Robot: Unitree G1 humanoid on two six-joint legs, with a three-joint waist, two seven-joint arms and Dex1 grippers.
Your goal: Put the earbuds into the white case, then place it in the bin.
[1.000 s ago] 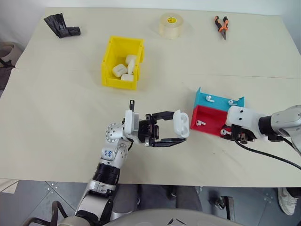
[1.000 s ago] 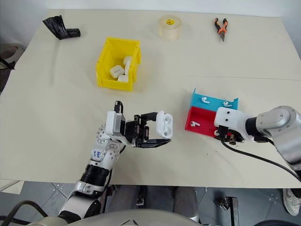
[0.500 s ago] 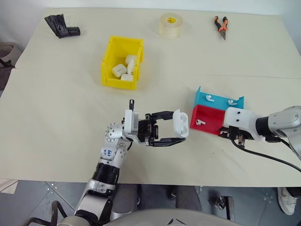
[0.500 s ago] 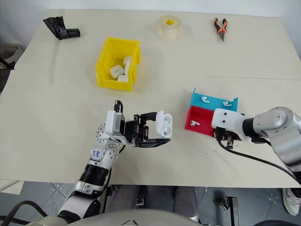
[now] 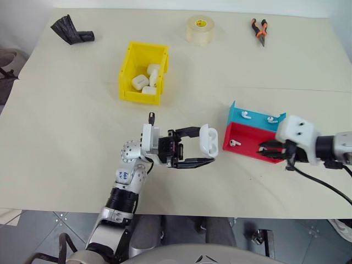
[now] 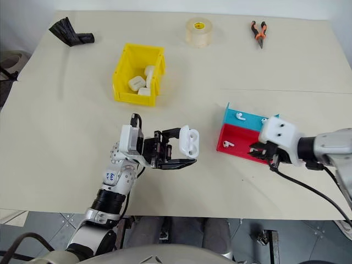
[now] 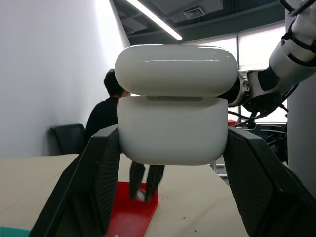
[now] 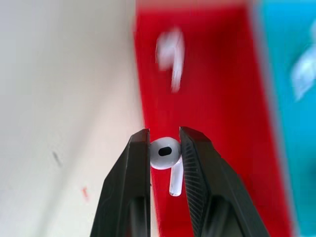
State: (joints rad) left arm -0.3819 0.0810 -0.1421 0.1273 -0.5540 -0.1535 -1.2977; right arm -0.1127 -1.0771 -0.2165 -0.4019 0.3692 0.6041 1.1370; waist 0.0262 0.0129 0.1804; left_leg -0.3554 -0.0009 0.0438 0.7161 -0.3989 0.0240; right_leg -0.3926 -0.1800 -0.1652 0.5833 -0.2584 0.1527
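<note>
Your right tool (image 8: 165,143) pinches a tiny shiny white plastic earbud (image 8: 164,154) over the red tray (image 5: 247,141) near the surface's right edge, so carry it slowly to the smooth round white case (image 5: 207,139), squeezed tight in your left tool (image 5: 201,153).

Head stereo views overlook table (image 5: 66,137); wrist views close-up.

The loose earbud (image 8: 170,59) in the red tray (image 8: 207,74) is just a smeared white streak in the right wrist view, and so is whatever's in the blue tray (image 8: 281,98). The black bundle (image 5: 70,30) at the table's far corner? Can't tell what it is.
</note>
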